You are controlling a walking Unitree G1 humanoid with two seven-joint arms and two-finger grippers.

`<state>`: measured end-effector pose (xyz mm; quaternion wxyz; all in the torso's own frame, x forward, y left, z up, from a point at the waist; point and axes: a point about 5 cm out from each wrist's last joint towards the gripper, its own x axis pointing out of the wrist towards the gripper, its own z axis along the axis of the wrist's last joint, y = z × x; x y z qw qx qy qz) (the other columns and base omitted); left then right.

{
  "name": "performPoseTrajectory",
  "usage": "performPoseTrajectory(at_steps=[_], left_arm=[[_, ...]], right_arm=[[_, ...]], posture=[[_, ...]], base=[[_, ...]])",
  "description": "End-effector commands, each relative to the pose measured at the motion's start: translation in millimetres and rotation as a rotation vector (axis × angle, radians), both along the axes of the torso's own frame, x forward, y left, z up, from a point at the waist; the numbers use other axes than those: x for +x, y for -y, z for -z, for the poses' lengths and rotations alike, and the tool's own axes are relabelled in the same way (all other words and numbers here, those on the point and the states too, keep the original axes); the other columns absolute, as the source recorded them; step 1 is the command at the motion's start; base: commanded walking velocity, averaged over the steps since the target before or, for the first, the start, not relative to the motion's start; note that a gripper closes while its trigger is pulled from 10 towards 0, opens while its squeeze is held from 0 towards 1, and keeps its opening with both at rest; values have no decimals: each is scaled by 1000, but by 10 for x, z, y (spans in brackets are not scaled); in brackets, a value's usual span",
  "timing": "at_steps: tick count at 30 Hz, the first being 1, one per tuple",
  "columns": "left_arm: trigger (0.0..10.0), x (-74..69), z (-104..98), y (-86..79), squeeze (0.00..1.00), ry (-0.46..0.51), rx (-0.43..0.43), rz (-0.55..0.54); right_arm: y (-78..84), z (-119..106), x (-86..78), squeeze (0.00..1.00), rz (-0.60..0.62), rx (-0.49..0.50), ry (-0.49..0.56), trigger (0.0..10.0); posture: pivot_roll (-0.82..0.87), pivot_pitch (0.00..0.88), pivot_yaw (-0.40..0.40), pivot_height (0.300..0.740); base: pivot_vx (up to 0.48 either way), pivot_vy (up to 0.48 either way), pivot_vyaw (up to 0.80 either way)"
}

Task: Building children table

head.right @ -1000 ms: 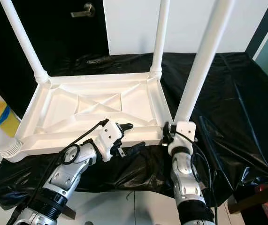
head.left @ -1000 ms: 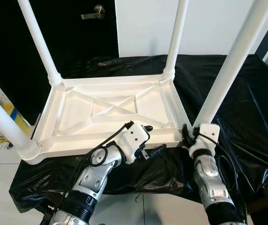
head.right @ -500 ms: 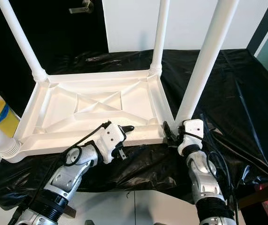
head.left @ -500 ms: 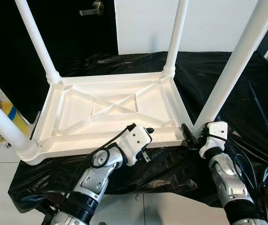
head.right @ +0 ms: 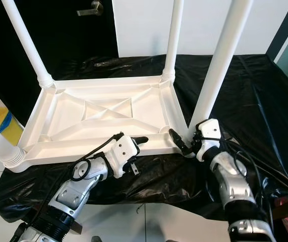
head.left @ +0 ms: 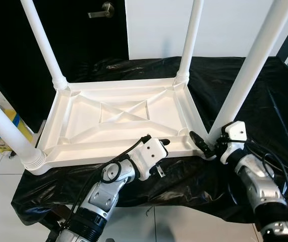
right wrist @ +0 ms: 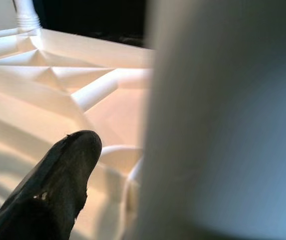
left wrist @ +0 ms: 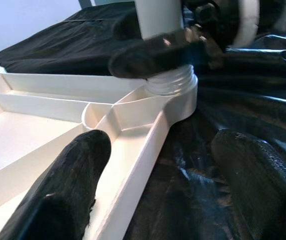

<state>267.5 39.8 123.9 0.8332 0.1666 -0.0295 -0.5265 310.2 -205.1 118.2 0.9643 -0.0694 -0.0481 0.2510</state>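
Children's table: white plastic table (head.left: 123,121) lies upside down on a black sheet (head.left: 265,101), its ribbed underside facing up and four white legs rising from the corners.
Near right leg: leg (head.left: 249,65) stands in the corner socket closest to the right gripper.
Left gripper: left gripper (head.left: 160,151) sits at the table's near edge; the left wrist view shows its fingers (left wrist: 67,185) spread apart, one inside the rim, the other over the sheet outside it, straddling the edge.
Right gripper: right gripper (head.right: 184,143) reaches the near right corner beside the leg's base; one black finger lies against the corner, and whether the jaws are apart or together cannot be told.
Left wrist view: threaded collar (left wrist: 170,82) at the leg's foot, with the other arm's dark finger crossing in front of it.
Right wrist view: close, blurred leg (right wrist: 218,120) and one fingertip (right wrist: 57,185) over the ribbed underside.
Head views: dark door with metal handle (head.left: 100,10); yellow-and-blue item (head.left: 5,133) on the floor, its writing unreadable.
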Motion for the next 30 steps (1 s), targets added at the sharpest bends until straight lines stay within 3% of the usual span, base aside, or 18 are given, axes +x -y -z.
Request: performPoseTrajectory(at_steps=[1,2,5,6,13,14,17,18,27,30], left_arm=[[10000,5,-13,26,0,21,10,-26],[10000,7,-9,33,0,26,19,-24],[10000,4,-3,44,0,33,29,-20],[10000,4,-11,56,0,33,26,-20],[10000,-18,-20,84,0,30,15,-17],[10000,-34,-8,85,0,26,17,-12],[10000,-39,-4,85,0,25,18,-11],[10000,-43,1,83,0,23,19,-10],[10000,-47,14,80,0,19,22,-6],[10000,-55,22,86,0,15,22,-4]], right_arm=[[-9,25,14,0,-29,-17,-16,8000],[-1,29,15,0,-32,-17,-19,2549],[11,41,8,0,-36,-21,-20,2549],[14,58,-1,0,-36,-22,-26,0],[36,142,-40,0,-28,-11,-54,0],[50,204,-74,0,-1,0,-76,3647],[54,223,-86,0,9,3,-81,3647],[46,247,-103,0,19,15,-89,10000],[-19,316,-152,0,89,72,-110,10000],[-47,345,-159,0,185,83,-119,10000]], posture=[[-17,0,-22,740],[-16,0,-24,740],[-15,0,-24,740],[-14,0,-25,740],[-17,0,-21,740],[-20,0,-16,740],[-20,0,-16,740],[-21,0,-16,740],[-29,0,-17,740],[-32,0,-20,740]], base=[[0,0,0],[0,0,0],[0,0,0],[0,0,0],[0,0,0],[0,0,0],[0,0,0],[0,0,0],[0,0,0],[0,0,0]])
